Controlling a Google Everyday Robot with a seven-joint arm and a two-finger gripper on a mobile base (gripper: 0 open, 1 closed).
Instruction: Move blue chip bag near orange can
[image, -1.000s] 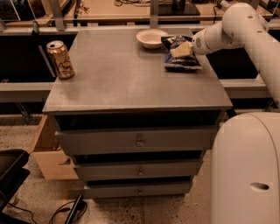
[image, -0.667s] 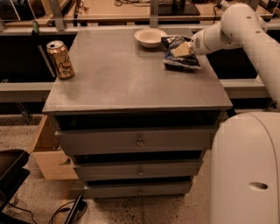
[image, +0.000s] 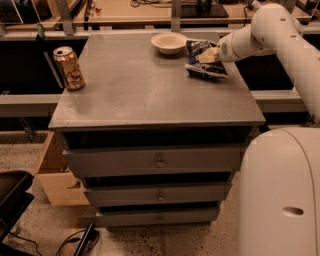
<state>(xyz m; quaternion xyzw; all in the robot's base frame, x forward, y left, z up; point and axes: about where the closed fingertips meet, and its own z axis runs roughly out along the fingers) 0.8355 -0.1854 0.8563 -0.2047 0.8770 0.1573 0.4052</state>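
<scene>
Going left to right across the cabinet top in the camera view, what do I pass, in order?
orange can -> white bowl -> blue chip bag. The gripper sits over the bag at the far right of the top, overlapping it, so it gets no separate place.

Warm, dim light from above leaves a pale sheen on the table top and a glint on the orange can. The drawer gaps lie in deep shadow. The gripper, far right at the blue chip bag, catches bright light.
</scene>
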